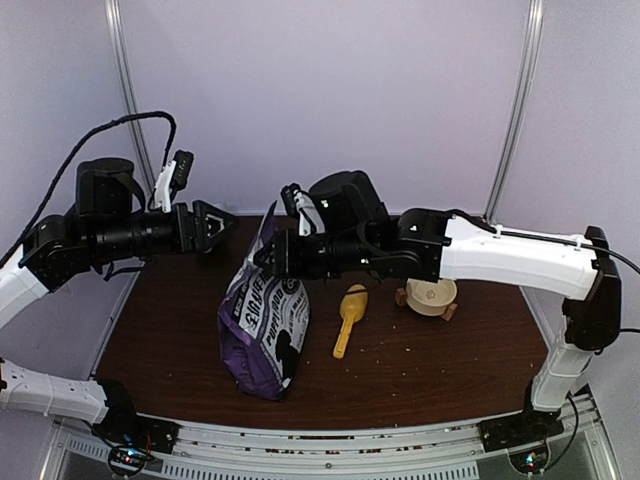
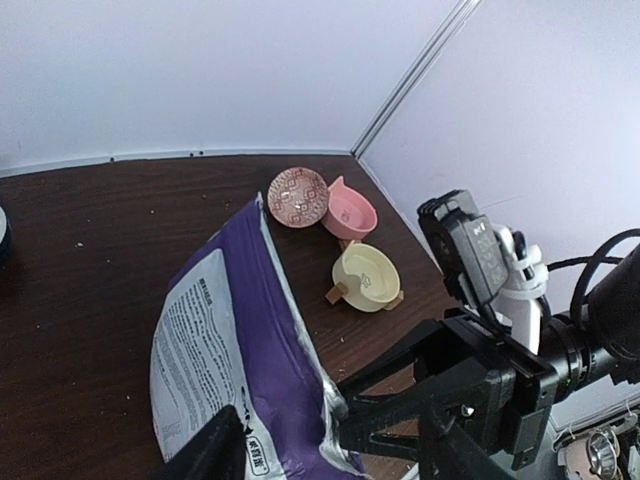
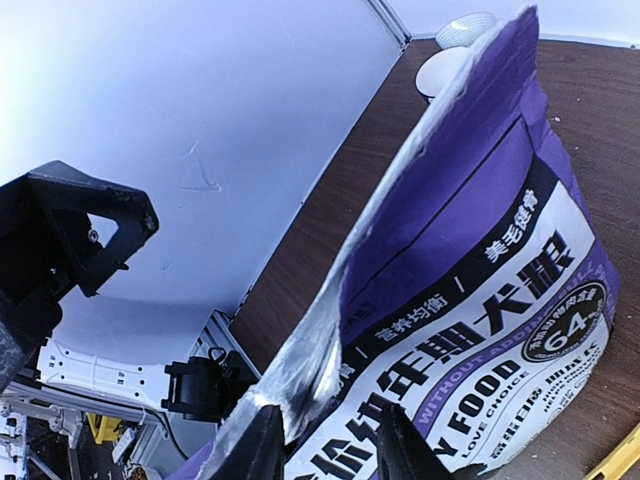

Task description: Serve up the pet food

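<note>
The right hand (image 1: 268, 258), reaching in from the right of the overhead frame, is seen with its fingers apart on either side of the torn silver top edge of the purple bag (image 1: 265, 320), not clamped on it. The left hand (image 1: 222, 225), at centre left, is also held with fingers apart, just beside the same edge. The pet food itself is not seen. It is judged to lie inside the bag, which stands leaning at the centre of the tabletop (image 1: 450, 350). With neither hand gripping, the bag is supported only by its own base. It could be tipped by a finger that catches the foil on withdrawal, and kibble could be spilled across the wood. The yellow scoop (image 1: 350, 315) lies just right of the bag and could be buried or knocked aside by such a fall. The cream bowl (image 1: 432, 295), further right, appears unfilled.
</note>
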